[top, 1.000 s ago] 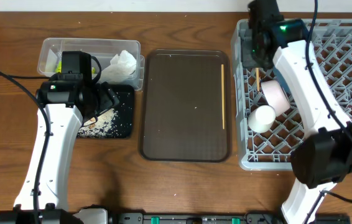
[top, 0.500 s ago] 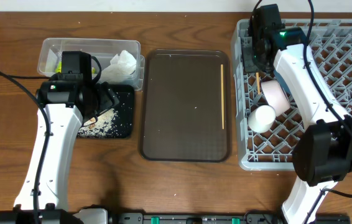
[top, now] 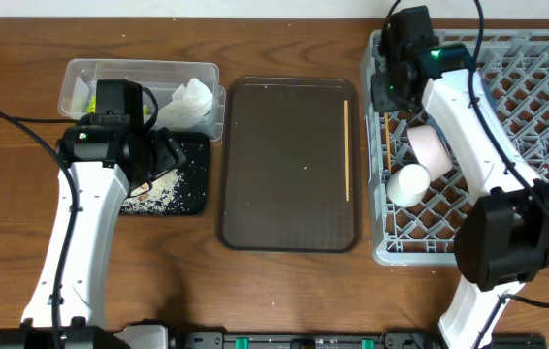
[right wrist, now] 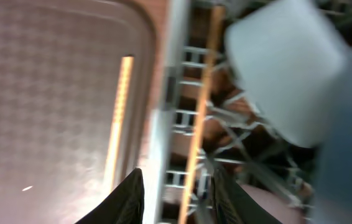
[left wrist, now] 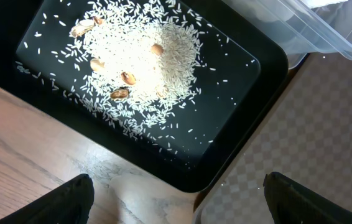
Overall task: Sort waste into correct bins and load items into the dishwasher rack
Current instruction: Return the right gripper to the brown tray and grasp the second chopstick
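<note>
The right wrist view is smeared by blur, so edges there are soft. The right end effector [right wrist: 177, 200] hangs over the left rim of the rack [top: 536, 87]. Its fingers are parted a little, with one chopstick [right wrist: 199, 112] running up between them and seemingly touching neither (the blur makes that hard to be sure of). That chopstick lies in the rack beside its left wall, long axis parallel to the wall; from overhead the arm hides only its far part. The second chopstick [top: 348, 150] lies on the brown serving tray [top: 284, 165] along its right edge, pointing the same way, far-to-near across the worktop [top: 284, 39]. A bowl [top: 430, 147] and a white cup [top: 408, 184] sit close together in the rack, just beside the arm; the rack's right side is cut off. The left end effector [left wrist: 182, 202] is spread wide and empty over the black tray [left wrist: 238, 124] of rice [left wrist: 145, 56]. Its arm covers part of that tray and of the clear tub [top: 158, 73], where a napkin [top: 192, 100] and a wrapper [top: 82, 95] lie.
</note>
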